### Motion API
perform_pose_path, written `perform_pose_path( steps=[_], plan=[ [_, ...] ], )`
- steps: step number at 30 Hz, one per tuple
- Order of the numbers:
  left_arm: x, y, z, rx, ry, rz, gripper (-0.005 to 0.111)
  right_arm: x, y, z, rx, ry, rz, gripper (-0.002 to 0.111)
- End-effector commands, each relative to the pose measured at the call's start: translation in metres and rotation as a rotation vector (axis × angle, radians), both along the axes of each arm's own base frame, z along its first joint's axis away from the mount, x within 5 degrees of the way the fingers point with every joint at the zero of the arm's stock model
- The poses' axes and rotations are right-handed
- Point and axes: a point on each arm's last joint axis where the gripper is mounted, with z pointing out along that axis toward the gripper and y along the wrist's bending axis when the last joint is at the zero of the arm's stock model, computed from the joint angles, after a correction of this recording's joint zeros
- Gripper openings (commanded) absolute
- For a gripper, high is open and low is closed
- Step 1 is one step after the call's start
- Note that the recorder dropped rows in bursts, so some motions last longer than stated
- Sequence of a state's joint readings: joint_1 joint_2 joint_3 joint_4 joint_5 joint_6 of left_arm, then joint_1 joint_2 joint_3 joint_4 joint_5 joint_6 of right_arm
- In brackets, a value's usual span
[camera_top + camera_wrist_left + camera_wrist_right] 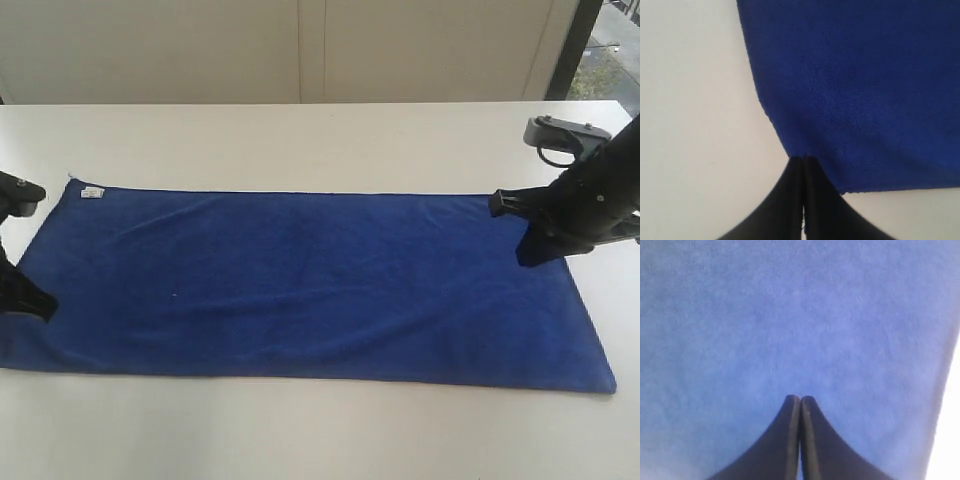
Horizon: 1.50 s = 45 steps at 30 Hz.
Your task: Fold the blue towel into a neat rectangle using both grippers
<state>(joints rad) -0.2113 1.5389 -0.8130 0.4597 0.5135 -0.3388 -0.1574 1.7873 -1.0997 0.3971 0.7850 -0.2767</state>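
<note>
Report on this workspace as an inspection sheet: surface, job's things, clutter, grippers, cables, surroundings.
Surface: white table, smooth, no marks seen.
Job's things: blue towel spread flat and unfolded, its long side across the exterior view; small white label at its far left corner.
Clutter: nothing seen.
Grippers: left gripper shut, tips at the towel's edge near a corner; right gripper shut, over the towel near its right end; contact with the cloth cannot be told.
Cables: nothing seen clearly.
Surroundings: pale wall panels behind the table; window at far right.
</note>
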Motion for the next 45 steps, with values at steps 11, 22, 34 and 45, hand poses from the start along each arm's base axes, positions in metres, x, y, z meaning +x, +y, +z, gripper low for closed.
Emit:
perform_pose_path(
  steps=[11,22,34,45],
  plan=[
    [-0.002,0.002,-0.023,0.035,0.122,0.008,0.000,-0.047,-0.001,-0.040,-0.133,0.187,-0.082,0.000],
    [-0.007,0.002,-0.037,0.053,0.231,0.016,0.000,-0.046,-0.008,-0.064,-0.199,0.265,-0.060,0.000],
    [-0.012,0.003,-0.037,0.060,0.286,0.027,0.000,-0.047,-0.012,-0.065,-0.248,0.268,-0.054,0.000],
    [-0.015,0.003,-0.036,0.056,0.322,0.051,0.000,-0.047,-0.013,-0.064,-0.260,0.274,-0.057,0.000]
  ],
)
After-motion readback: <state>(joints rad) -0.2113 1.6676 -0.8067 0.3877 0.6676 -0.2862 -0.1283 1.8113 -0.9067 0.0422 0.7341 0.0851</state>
